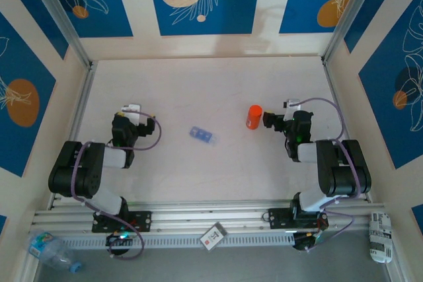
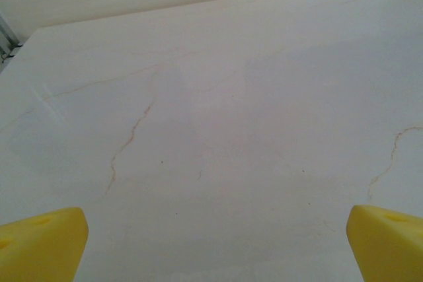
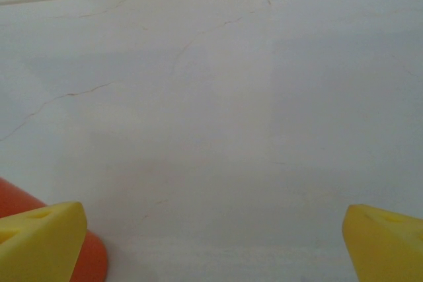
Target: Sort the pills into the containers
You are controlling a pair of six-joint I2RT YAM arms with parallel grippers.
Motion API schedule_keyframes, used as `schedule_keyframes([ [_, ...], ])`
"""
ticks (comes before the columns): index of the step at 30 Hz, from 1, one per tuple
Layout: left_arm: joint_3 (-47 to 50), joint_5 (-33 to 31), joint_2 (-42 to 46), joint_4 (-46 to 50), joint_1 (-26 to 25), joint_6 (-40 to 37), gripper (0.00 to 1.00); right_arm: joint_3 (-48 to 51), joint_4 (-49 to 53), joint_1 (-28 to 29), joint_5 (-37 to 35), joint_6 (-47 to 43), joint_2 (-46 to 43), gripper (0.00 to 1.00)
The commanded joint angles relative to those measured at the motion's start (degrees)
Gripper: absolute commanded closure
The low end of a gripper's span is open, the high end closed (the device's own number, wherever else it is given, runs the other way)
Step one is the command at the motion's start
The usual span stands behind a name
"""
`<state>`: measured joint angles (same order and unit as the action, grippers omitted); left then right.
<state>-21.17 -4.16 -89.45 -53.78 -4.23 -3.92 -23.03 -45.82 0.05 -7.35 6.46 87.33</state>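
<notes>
The containers (image 1: pixel 203 135) are one small, flat, translucent blue box with a row of compartments. All positions below are given relative to this box. It lies flat and skewed, its long axis running from far-left to near-right in the top view, and nothing touches it.

1. The table (image 1: pixel 198 84) is pale and faintly veined. The box sits near its middle.
2. The left arm (image 1: pixel 86 166) is folded to the left of the box, nearer the front rail. The right arm (image 1: pixel 337 163) is folded to the right of the box, beyond the orange bottle (image 1: pixel 254 117).
3. The left gripper (image 2: pixel 211 249) is to the left of the box and well apart from it. Its jaws are spread wide. The yellow fingertips (image 2: pixel 39 242) stand at opposite edges of the wrist view with bare table between them, and nothing is held.
4. The right gripper (image 3: pixel 211 249) is to the right of the box and well apart from it. Its jaws are spread wide over bare table and hold nothing. The fingertip at the left of its wrist view is just beside the orange bottle. Whether the two touch cannot be determined.
5. The orange bottle stands to the right of the box and slightly farther from the arm bases. It is between the box and the right gripper, nearer the gripper.
6. A small white card (image 1: pixel 213 236) lies on the front rail, on the near side of the box.
</notes>
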Motion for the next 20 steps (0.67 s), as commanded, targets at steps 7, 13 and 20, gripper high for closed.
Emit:
schedule_keyframes([
  [7,-0.3,1.5,-0.1,0.4,0.3,1.0,0.0,-0.7,-0.7,0.2,0.9,-0.5,-0.1,0.01],
  [13,-0.4,1.5,-0.1,0.6,0.3,1.0,0.0,-0.9,-0.2,0.1,1.1,-0.4,0.1,0.01],
  [20,-0.3,1.5,0.0,0.4,0.3,1.0,0.0,-0.7,-0.6,0.1,1.3,-0.6,0.0,0.01],
])
